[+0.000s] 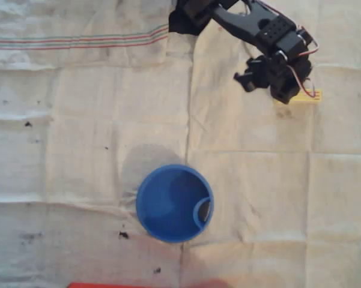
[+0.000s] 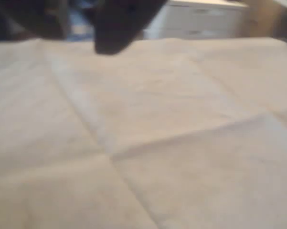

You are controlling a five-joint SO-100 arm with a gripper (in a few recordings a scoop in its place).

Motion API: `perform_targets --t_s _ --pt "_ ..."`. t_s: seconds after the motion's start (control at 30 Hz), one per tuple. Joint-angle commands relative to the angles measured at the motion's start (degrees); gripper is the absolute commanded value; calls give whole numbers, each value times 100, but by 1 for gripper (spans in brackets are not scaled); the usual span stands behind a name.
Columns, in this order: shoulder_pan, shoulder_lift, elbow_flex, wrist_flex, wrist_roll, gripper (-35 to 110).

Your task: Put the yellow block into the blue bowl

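Observation:
The yellow block [image 1: 308, 97] lies flat on the cloth at the upper right of the overhead view, its left end hidden under the black arm. My gripper [image 1: 265, 84] hangs right beside and partly over that end, jaws spread apart and holding nothing. The blue bowl [image 1: 175, 203] stands upright in the lower middle, well below and left of the gripper. The wrist view is blurred: a dark fingertip [image 2: 115, 33] shows at the top over bare creased cloth.
A creased off-white cloth [image 1: 78, 138] covers the table, with coloured stripes [image 1: 78, 42] at the upper left. A red edge [image 1: 144, 285] shows at the bottom border. White furniture [image 2: 200, 19] stands beyond the table's far edge.

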Motion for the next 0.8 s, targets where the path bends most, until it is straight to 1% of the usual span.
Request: perform_targets --t_s 0.0,0.2,0.27,0.47,0.53,0.77 --pt "-158 -9 -378 26 -281 1" --pt "-396 -519 -396 26 -220 3" --pt "-448 -562 -396 35 -149 9" --pt "-589 -589 -457 18 -185 31" --pt "-598 -589 -457 18 -185 33" --pt "-615 -668 -396 -18 -185 27"
